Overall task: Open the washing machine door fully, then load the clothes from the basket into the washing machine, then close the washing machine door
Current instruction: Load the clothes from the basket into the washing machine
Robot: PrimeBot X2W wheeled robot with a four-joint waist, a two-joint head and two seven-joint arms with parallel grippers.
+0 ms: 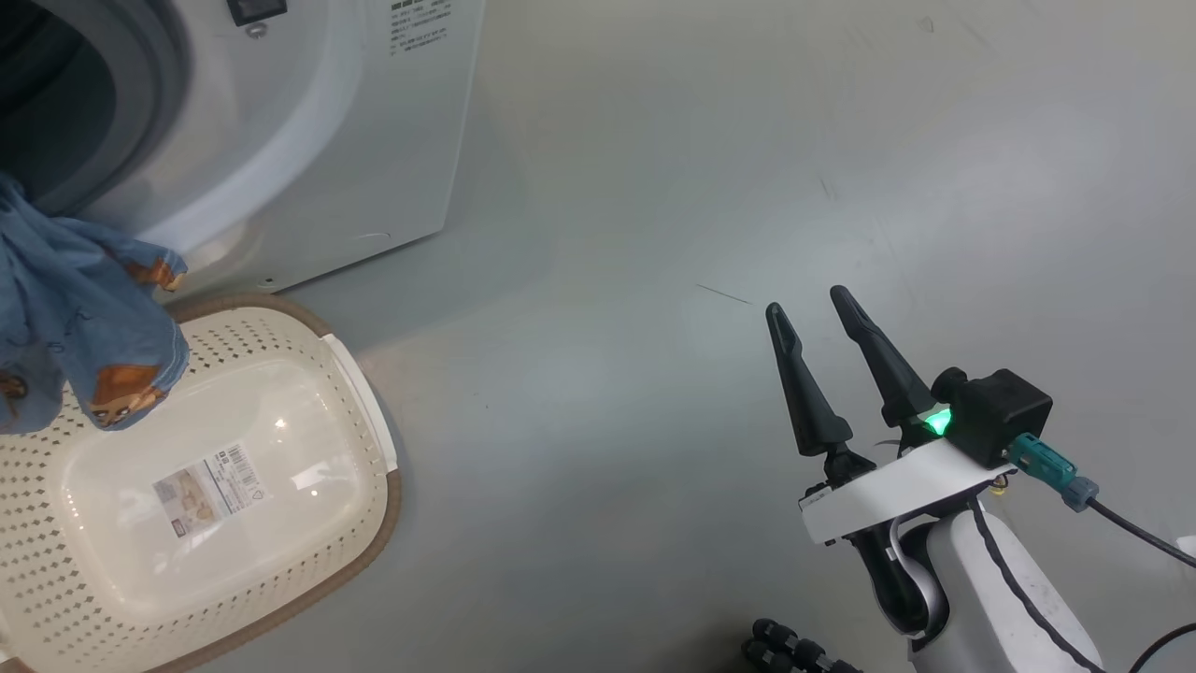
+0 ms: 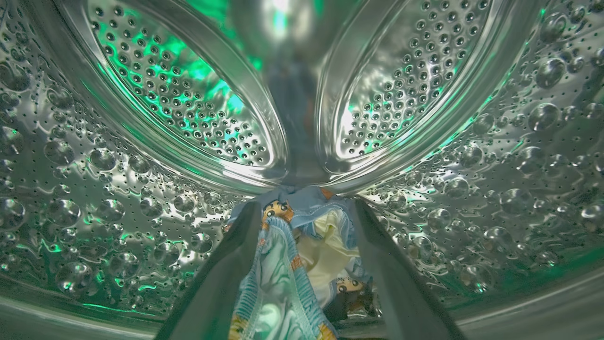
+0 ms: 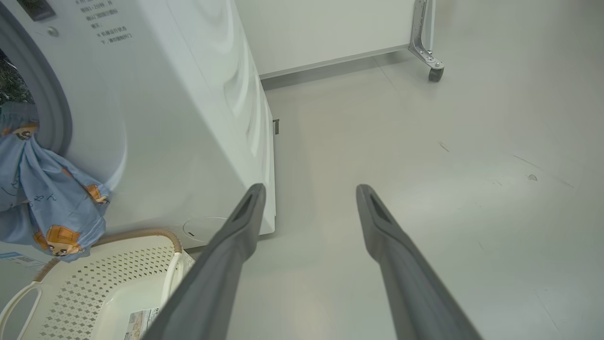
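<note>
My left gripper (image 2: pixel 304 208) is inside the drum (image 2: pixel 94 189), and its two fingers are spread wide. In the left wrist view the clothes (image 2: pixel 283 264) sit bunched in the gap between them, down on the drum floor. I can't tell if the cloth is caught on a finger. I think this is the letting-go part of loading. To do it well, I should pull the hand straight back and slowly, so no cloth comes out with it.

The head view tells me what the drum view can't. Some of the clothes (image 1: pixel 84 308) hang out of the washer (image 1: pixel 327 140), down over the near corner of the basket (image 1: pixel 369 402). So I think the cloth needs a push further in before the door can shut. The basket floor looks bare apart from a sticker. My right gripper (image 1: pixel 805 301) hangs over the floor, well apart from all this, fingers spread and holding nothing.

The right wrist view looks from the side, past the right gripper (image 3: pixel 310 188). The clothes (image 3: pixel 42 198) drape over the round grey lip of the washer (image 3: pixel 165 118), and the tip hangs just above the basket (image 3: pixel 94 283).
</note>
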